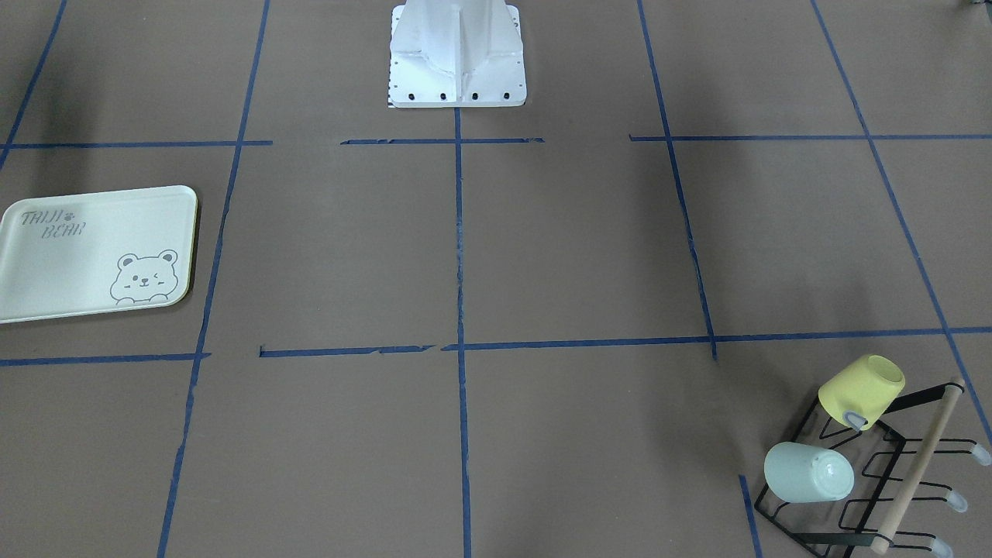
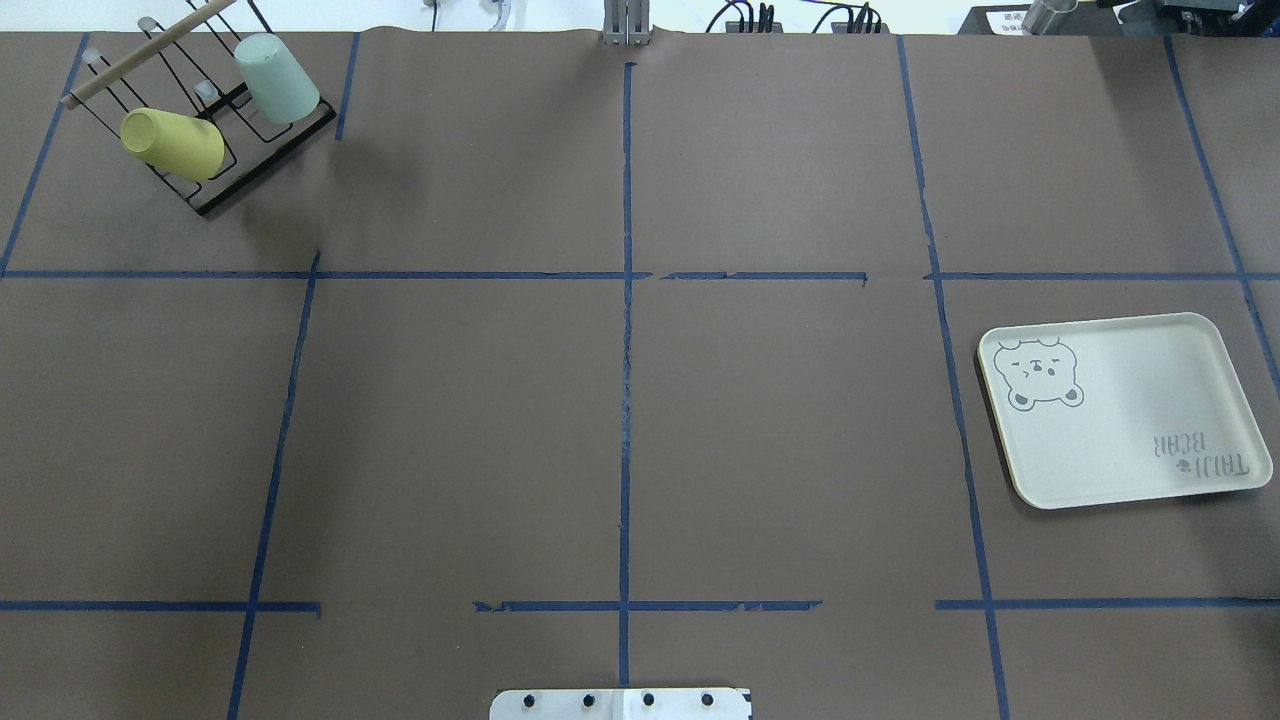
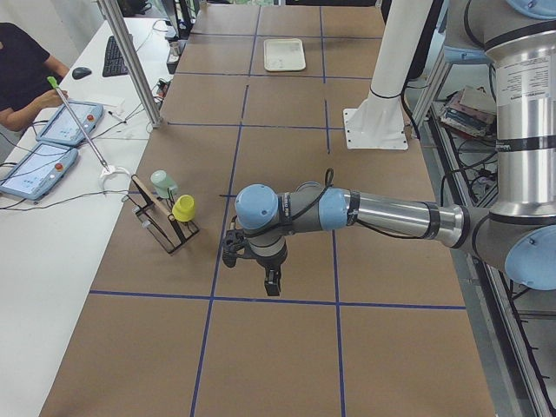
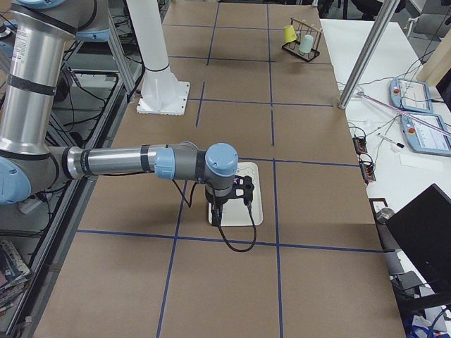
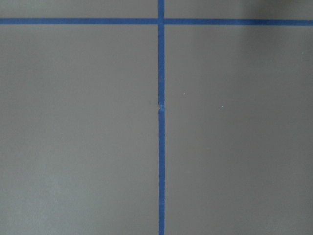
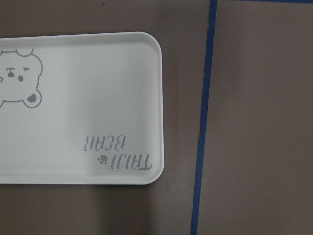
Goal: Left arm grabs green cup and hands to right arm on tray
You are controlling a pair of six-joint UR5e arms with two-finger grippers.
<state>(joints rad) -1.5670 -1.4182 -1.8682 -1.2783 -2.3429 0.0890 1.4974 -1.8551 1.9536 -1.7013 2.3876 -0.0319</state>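
The green cup (image 1: 806, 473) sits upside down and tilted on a black wire rack (image 1: 876, 480) at the far left corner of the table, as the overhead view (image 2: 275, 78) shows. The tray (image 2: 1120, 410) lies bare on the right side and also shows in the right wrist view (image 6: 98, 98). My left gripper (image 3: 252, 269) hangs over bare table, a short way from the rack. My right gripper (image 4: 232, 201) hangs beside the tray (image 4: 255, 184). Both grippers show only in the side views, so I cannot tell whether they are open or shut.
A yellow cup (image 1: 860, 391) is tilted on the same rack beside the green one, and a wooden rod (image 1: 918, 465) runs across the rack's top. The white robot base (image 1: 457, 54) stands at the table's near middle edge. Blue tape lines grid the brown table. An operator (image 3: 17, 69) sits at a side desk.
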